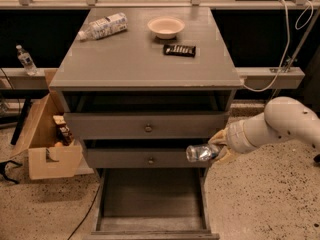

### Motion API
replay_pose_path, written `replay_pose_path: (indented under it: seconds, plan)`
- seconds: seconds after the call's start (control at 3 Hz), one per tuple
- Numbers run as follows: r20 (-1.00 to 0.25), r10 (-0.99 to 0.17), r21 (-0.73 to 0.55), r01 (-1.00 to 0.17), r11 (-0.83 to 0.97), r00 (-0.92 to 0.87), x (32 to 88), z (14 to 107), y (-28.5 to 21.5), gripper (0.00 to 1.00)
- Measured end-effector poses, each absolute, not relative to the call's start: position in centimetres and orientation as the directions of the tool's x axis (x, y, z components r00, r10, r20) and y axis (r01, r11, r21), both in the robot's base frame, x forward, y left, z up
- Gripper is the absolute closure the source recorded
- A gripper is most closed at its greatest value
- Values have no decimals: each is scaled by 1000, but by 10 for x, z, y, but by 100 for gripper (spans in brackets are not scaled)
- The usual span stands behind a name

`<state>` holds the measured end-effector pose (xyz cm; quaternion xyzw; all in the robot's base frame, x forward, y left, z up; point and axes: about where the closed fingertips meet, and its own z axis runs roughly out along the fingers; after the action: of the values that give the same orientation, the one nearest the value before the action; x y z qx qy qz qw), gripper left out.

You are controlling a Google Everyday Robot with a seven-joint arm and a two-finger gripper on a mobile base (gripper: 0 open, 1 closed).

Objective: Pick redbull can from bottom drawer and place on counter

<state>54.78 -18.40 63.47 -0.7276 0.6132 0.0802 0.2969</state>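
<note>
My gripper [216, 151] is shut on the redbull can [200, 153], a slim silver can held lying on its side with its shiny end pointing left. It hangs in the air in front of the right end of the middle drawer, above the open bottom drawer [150, 204], which is pulled out and shows a bare grey floor. The counter [145, 54] is the grey cabinet top, well above the can. My white arm comes in from the right.
On the counter lie a clear plastic water bottle [103, 26] at the back left, a pale bowl [165, 27] at the back middle and a black candy bar [179, 50]. A cardboard box [47, 141] stands on the floor left of the cabinet.
</note>
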Motion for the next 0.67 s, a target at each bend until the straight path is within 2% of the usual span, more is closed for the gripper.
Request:
replay_pose_path:
  seconds: [0.33,0.67]
  plan:
    - [-423,-865,-397,-913,-90,270,562,688,-184,100]
    - [-423,-865,-397,-913,-90,270,562,688,-184,100]
